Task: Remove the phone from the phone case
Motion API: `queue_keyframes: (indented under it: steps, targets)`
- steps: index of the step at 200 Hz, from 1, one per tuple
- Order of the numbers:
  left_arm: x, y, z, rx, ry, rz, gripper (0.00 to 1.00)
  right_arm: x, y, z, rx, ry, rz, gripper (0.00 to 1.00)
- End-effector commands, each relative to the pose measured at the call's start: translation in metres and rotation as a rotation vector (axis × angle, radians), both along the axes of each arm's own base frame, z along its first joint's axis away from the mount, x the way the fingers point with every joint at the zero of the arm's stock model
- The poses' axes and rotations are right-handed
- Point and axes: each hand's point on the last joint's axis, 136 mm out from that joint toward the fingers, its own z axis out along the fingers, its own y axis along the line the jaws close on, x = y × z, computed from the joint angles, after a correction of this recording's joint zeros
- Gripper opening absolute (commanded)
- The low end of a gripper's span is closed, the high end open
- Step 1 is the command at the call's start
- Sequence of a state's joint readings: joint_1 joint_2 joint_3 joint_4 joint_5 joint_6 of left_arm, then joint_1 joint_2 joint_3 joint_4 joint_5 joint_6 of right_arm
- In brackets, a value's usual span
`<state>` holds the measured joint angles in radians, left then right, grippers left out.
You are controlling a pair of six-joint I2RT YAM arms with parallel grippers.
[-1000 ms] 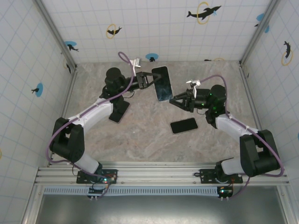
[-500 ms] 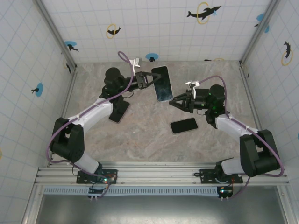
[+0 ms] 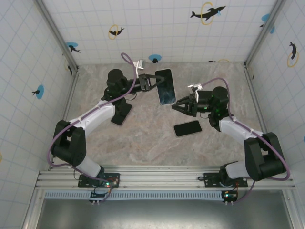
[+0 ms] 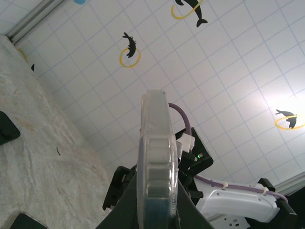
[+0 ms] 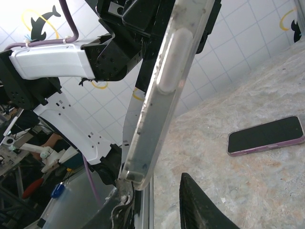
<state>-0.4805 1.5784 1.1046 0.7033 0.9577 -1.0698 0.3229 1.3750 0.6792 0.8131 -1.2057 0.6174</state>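
Case: a clear shell (image 5: 164,90), held up off the table (image 3: 143,143) and tilted on end. This leaves its lower corner free for the other arm.
Phone: a dark slab (image 3: 165,88) that looks seated in the case, face toward the top camera. I judge it not yet out.
Left gripper: (image 3: 153,82) clamped on the case's long side. In the left wrist view the case rises edge-on from between its fingers. The grip acts as a vise, steadying the case for the peel.
Left arm: stretched forward toward the back wall, forearm raised, wrist turned so the case hangs in the air to its right.
Right gripper: (image 3: 179,106) jaws apart, with the case's bottom corner between them. There is a clear gap to the near finger (image 5: 200,205). I cannot tell whether the far finger touches.
Right arm: elbow bent, forearm angled inward, gripper aimed at the case from below and to the right.
Second phone: (image 3: 187,128) lies flat and screen up on the table under the right gripper, apart from both grippers.
Dark slab: (image 3: 122,113) lies on the table beneath the left arm. I cannot tell what it is.
Next, as I judge it: the right jaws pinch the corner lip and pull it off the phone.
Risk: the phone may drop once it comes free.
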Motion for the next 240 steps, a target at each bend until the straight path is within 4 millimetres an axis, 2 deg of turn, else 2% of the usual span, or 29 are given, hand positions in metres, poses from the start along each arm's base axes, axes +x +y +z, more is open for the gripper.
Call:
queue_keyframes:
  steps: [1,73,146,174,240]
  targets:
    - [-0.005,0.001,0.017,-0.016,-0.081,-0.023,0.00,-0.001,0.003,0.017,0.017,-0.065,0.018,0.28]
    - [-0.003,-0.001,0.015,-0.003,-0.083,-0.027,0.00,-0.005,0.005,0.020,0.017,-0.078,0.037,0.30]
    - [-0.009,0.001,0.021,-0.014,-0.082,-0.038,0.00,0.000,0.009,0.012,-0.010,-0.070,0.062,0.16]
    - [-0.010,0.001,0.027,-0.031,-0.071,-0.052,0.00,-0.002,0.009,0.003,-0.041,-0.083,0.079,0.17]
    - [-0.013,0.000,0.035,-0.057,-0.045,-0.085,0.00,-0.001,0.010,-0.002,-0.064,-0.120,0.080,0.18]
